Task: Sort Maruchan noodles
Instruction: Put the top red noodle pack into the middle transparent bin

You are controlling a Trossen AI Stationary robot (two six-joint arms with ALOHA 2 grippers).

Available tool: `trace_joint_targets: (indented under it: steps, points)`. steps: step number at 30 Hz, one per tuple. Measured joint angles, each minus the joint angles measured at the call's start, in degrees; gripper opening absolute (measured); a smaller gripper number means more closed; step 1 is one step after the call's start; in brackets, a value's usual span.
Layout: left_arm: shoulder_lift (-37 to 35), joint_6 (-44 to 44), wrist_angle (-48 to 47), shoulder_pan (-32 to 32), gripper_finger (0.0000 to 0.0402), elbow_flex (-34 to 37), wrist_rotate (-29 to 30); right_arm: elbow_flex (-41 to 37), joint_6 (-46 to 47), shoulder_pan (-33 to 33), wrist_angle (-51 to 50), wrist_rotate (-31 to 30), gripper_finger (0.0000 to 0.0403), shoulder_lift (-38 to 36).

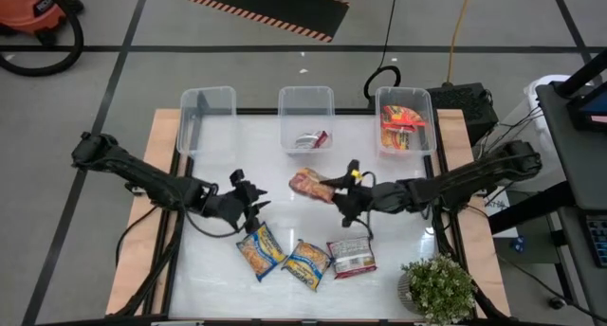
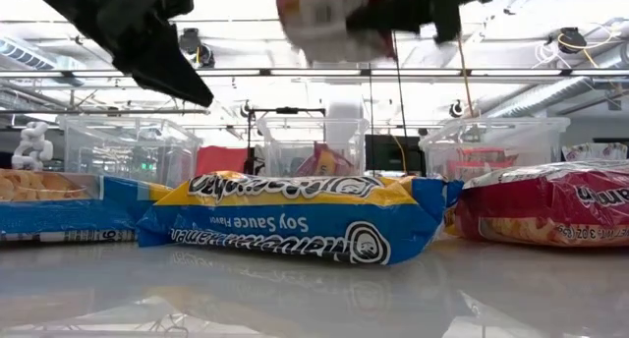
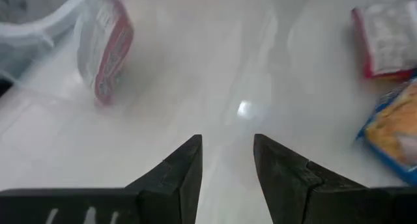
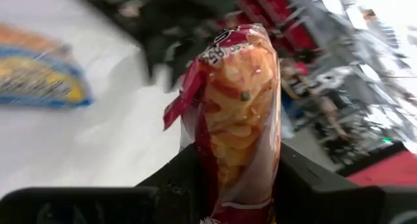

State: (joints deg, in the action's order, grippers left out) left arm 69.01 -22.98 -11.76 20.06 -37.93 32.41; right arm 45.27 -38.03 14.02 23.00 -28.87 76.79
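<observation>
High view, looking straight down: a white tabletop [image 1: 398,260] carries three clear plastic bins along its far edge. The left bin [image 1: 206,117] looks empty, the middle bin [image 1: 305,119] holds one maroon-and-white packet, and the right bin [image 1: 406,120] holds orange-red packets.

Two dark arms reach in from either side. The right tool [image 1: 334,186] hovers near the middle of the tabletop, raised off the surface. It pinches a maroon ramen packet [image 1: 309,183]; in the right wrist view its two fingers press against the packet's flat sides [image 4: 238,113]. The packet sticks out from the tool toward the left arm. The middle bin, with a matching maroon-and-white packet, lies beyond the tool, so the carry probably has to go straight toward the far edge.

The left tool [image 1: 248,199] hovers just left of centre, jaws spread partway and holding nothing, as the left wrist view [image 3: 228,168] confirms.

Three packets lie flat in a row near the front edge: two blue-and-yellow soy sauce packets [image 1: 261,251] [image 1: 306,263] and a maroon-and-white packet [image 1: 351,257]. The nearer blue-and-yellow one lies just in front of the left tool, its long axis angled diagonally, so the left arm is the closer one to it.
</observation>
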Motion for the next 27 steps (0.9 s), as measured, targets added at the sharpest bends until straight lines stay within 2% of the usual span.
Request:
trace_joint_targets:
  steps: [8,15,19,27]
  points:
    - [-0.02,-0.06,10.84,5.44,0.0143,3.07,3.84,7.92,-10.32,-1.8,-1.53,-4.32,0.0116,-1.5]
    - [-0.02,0.03,19.48,6.7,0.0143,6.07,4.54,18.5,-10.95,-10.13,-11.87,-5.59,0.0116,-0.72]
    - [-0.02,1.46,22.85,6.68,0.0143,6.86,4.93,22.21,-14.51,-15.23,-12.61,-4.8,0.0116,2.34]
    - [-0.02,1.51,22.87,6.66,0.0143,6.95,5.13,25.88,-18.32,-23.36,-15.32,-0.58,0.0116,12.09]
